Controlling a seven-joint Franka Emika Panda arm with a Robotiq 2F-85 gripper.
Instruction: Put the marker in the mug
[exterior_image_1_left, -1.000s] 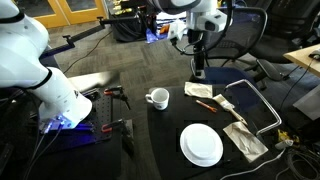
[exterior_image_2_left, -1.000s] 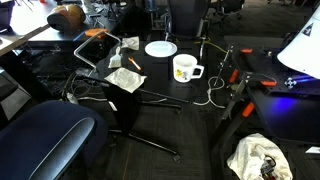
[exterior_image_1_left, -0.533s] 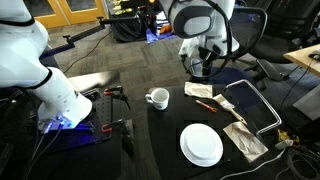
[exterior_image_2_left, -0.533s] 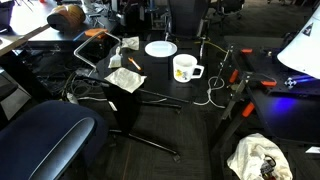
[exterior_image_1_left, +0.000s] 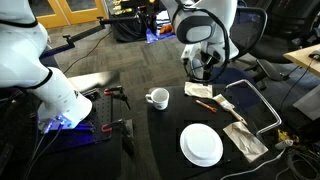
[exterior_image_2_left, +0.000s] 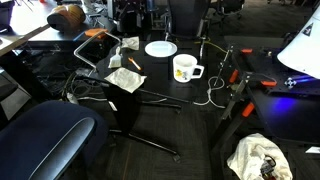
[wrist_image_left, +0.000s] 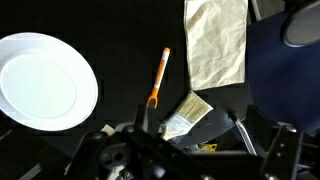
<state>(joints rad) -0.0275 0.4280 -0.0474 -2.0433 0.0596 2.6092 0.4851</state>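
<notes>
The marker (exterior_image_1_left: 205, 103) is a thin orange pen lying on the dark table between the mug and a paper napkin. In the wrist view the marker (wrist_image_left: 158, 78) lies lengthwise, right of the plate. The white mug (exterior_image_1_left: 157, 97) stands upright, left of the marker; it also shows in an exterior view (exterior_image_2_left: 185, 68), with a yellow print. My gripper (exterior_image_1_left: 201, 70) hangs above the far edge of the table, beyond the marker. Its fingers (wrist_image_left: 190, 142) are spread apart and empty.
A white plate (exterior_image_1_left: 201, 145) (exterior_image_2_left: 160, 48) (wrist_image_left: 45, 80) lies near the front. Crumpled napkins (exterior_image_1_left: 198, 90) (exterior_image_1_left: 243, 138) (wrist_image_left: 217, 42) lie around the marker. A bent metal tube (exterior_image_1_left: 258, 103) runs along the right side. A red-and-black tool (exterior_image_1_left: 112, 93) lies off the table to the left.
The arm has swung over and come lower toward the far edge of the table. The marker, mug and plate have not moved.
</notes>
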